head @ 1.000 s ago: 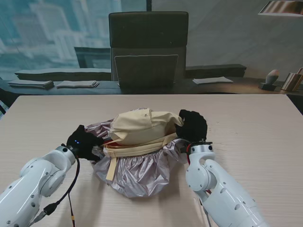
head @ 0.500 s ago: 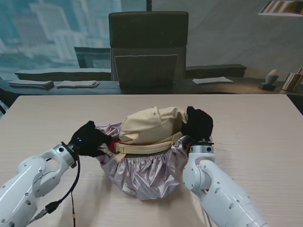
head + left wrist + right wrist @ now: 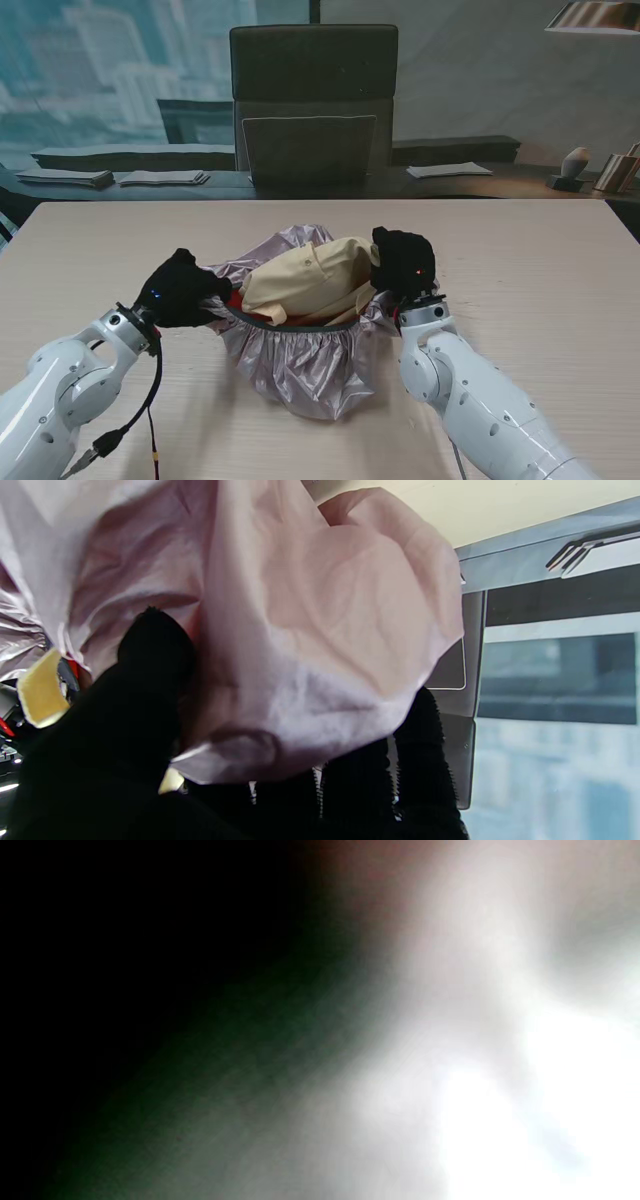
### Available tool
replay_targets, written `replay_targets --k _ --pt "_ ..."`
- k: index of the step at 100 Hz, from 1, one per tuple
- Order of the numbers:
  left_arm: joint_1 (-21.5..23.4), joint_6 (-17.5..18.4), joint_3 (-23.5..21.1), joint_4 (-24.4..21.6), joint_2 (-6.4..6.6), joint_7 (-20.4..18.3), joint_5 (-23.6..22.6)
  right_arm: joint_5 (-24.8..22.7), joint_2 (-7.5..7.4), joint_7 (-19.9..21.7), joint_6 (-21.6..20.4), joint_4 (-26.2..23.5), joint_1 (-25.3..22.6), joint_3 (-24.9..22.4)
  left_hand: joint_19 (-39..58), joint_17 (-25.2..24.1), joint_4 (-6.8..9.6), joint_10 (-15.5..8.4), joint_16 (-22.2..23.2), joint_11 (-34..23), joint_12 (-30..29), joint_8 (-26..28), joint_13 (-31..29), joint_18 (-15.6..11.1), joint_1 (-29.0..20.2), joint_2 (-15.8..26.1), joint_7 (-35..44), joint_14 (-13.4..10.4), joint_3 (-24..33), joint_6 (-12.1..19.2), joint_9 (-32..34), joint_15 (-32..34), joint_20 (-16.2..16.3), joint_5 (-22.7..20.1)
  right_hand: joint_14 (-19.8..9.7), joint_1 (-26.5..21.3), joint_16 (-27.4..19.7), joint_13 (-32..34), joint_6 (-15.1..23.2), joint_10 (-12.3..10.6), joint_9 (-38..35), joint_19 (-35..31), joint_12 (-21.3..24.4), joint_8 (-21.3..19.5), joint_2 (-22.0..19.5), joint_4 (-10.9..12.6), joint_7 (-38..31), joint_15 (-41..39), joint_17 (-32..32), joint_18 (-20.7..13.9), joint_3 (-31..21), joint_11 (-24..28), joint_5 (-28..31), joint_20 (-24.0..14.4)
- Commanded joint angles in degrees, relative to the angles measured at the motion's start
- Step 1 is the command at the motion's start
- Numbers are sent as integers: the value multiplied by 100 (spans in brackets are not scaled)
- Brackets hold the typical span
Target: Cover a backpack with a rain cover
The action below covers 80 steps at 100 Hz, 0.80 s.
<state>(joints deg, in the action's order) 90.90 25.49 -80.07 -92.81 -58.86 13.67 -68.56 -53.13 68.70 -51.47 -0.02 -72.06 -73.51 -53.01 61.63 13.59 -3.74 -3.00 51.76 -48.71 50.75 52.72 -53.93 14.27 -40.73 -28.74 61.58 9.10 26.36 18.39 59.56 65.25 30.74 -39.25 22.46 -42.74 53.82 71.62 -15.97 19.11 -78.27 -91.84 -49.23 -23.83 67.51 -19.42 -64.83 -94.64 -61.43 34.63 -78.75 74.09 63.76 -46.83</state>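
Note:
A cream backpack (image 3: 310, 282) lies in the middle of the table, cupped from underneath by a silvery-pink rain cover (image 3: 300, 365) whose elastic rim runs along its near side. My left hand (image 3: 180, 291), in a black glove, is shut on the cover's left edge. In the left wrist view the cover (image 3: 310, 610) bulges over my fingers (image 3: 155, 680), with a cream strap end (image 3: 40, 690) beside them. My right hand (image 3: 405, 265) is shut on the cover's right edge against the backpack. The right wrist view is a blur of cloth pressed close to the lens.
The pale wooden table (image 3: 540, 260) stretches wide on both sides. A dark office chair (image 3: 312, 100) stands behind the far edge. Papers (image 3: 160, 178) and small items lie on the dark ledge beyond.
My left hand has lifted and pulled the cover's rim up around the backpack's sides. The backpack has sunk deeper into the cover, and the cover's far edge now shows behind it.

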Motion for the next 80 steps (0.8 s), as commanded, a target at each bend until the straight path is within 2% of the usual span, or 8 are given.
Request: replay_targets --k 1,14,20,26,46,58,68,80 --pt "-144 69 -2 -199 -78 -42 62 -115 17 35 54 -39 -25 61 15 -169 -191 -172 80 -2 56 205 139 54 -140 379 87 28 -135 233 -199 -88 75 156 -935 -845 189 283 98 1092 -503 -400 -81 27 124 439 -351 -799 -295 81 -801 725 399 -49" --pt "-229 112 34 -244 -242 -129 1011 -307 -43 20 127 -2 25 154 -293 -500 -197 -39 -96 692 -253 498 827 209 -186 628 -3 67 -400 354 -883 -960 -51 265 -935 -909 200 282 84 1133 -502 -452 -92 49 272 421 -386 -822 -303 52 -841 756 427 -51" --pt "-232 37 65 -290 -322 -161 1434 -470 -113 52 70 22 64 207 -507 -583 -194 559 -629 1651 -1013 621 1341 401 -243 640 -29 226 -420 285 -1470 -1945 -149 241 -959 -901 199 283 160 1146 -501 -446 -93 71 326 396 -406 -818 -302 23 -848 760 437 -38" --pt "-255 -5 92 -332 -363 -130 1613 -631 -185 59 -61 66 116 269 -571 -612 -201 802 -1095 2113 -1645 645 1686 442 -235 658 -51 287 -457 313 -1841 -2551 -180 244 -985 -874 200 285 270 1113 -501 -454 -97 108 367 366 -419 -820 -306 -23 -859 770 443 -24" --pt "-358 -114 256 -373 -462 -537 2703 -1018 -369 -21 -640 237 313 492 -867 -736 -195 739 -1799 2472 -2318 822 1973 451 -285 704 -132 301 -545 284 -2140 -3402 -328 267 -1072 -682 194 290 717 960 -500 -386 -89 147 389 256 -476 -811 -293 -195 -883 773 445 89" --pt "-498 -232 407 -258 -442 -722 2750 -1311 -523 -18 -1135 331 514 684 -896 -671 -176 688 -1975 2467 -2431 846 1788 501 -318 743 -118 264 -619 119 -1894 -3569 -352 325 -1219 -351 114 302 1285 678 -502 -158 -32 182 201 97 -422 -614 -246 -340 -850 691 418 354" --pt "-594 -390 453 -272 -305 -1379 2549 -1555 -636 -47 -1234 392 686 871 -966 -678 -103 582 -2061 2440 -2455 723 1664 455 -344 681 -124 177 -702 -1 -1737 -3638 -390 327 -1256 14 -82 312 1915 336 -502 327 101 220 -238 -45 -262 -225 -108 -369 -667 437 348 893" --pt "-668 -572 404 -429 -79 -2714 2553 -1596 -651 -90 -1256 418 744 939 -1157 -889 -54 506 -2079 2429 -2433 627 1714 351 -401 656 -75 127 -761 -19 -1695 -3687 -477 321 -1207 141 -245 310 2207 192 -498 637 206 230 -564 -1 -119 96 230 -403 -487 184 278 1240"
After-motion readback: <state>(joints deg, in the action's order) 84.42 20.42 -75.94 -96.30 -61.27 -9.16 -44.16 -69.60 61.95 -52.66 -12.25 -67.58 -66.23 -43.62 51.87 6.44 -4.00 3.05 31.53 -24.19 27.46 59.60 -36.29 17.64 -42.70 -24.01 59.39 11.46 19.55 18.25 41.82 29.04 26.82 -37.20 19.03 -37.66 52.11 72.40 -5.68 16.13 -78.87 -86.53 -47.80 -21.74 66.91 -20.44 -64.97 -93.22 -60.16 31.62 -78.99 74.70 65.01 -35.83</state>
